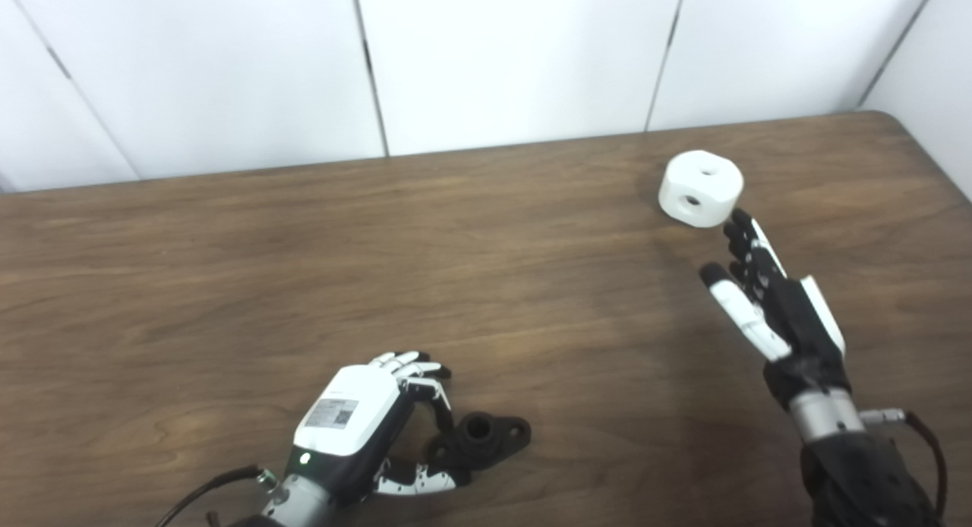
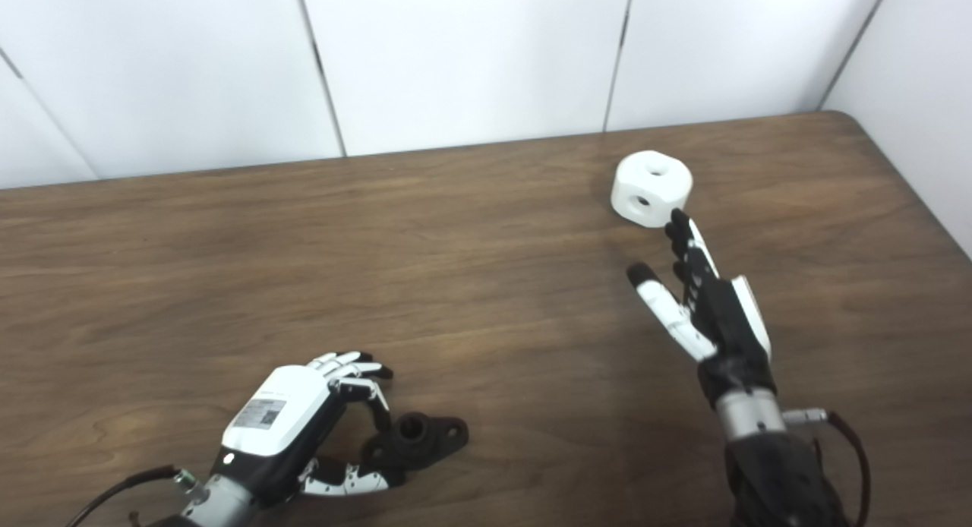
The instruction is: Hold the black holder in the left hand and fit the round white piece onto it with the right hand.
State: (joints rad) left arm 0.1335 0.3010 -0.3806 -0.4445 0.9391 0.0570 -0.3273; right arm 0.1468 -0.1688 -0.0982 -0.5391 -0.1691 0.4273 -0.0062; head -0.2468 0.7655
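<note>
Left eye view shows my left robot hand (image 1: 357,428) down near the front edge of the brown wood-grain tabletop (image 1: 304,269), fingers and thumb curled around one end of the small black plastic holder with its round socket and flanged ears (image 1: 482,437). Looks like I've got contact on it, but the holder is lying on the wood, so I honestly can't tell if that's a real grip or just fingers wrapped loosely round it. My right robot hand (image 1: 767,299) is way over on the other side, spread open and holding nothing, fingertips reaching up toward the chunky round white plastic piece with holes in its top and side (image 1: 700,188). That piece sits on the tabletop toward the far right corner, just past my fingertips, maybe barely touching, hard to say. So progress-wise: early days. Holder roughly in hand but not lifted, white piece not picked up, and the fitting itself hasn't started.
</note>
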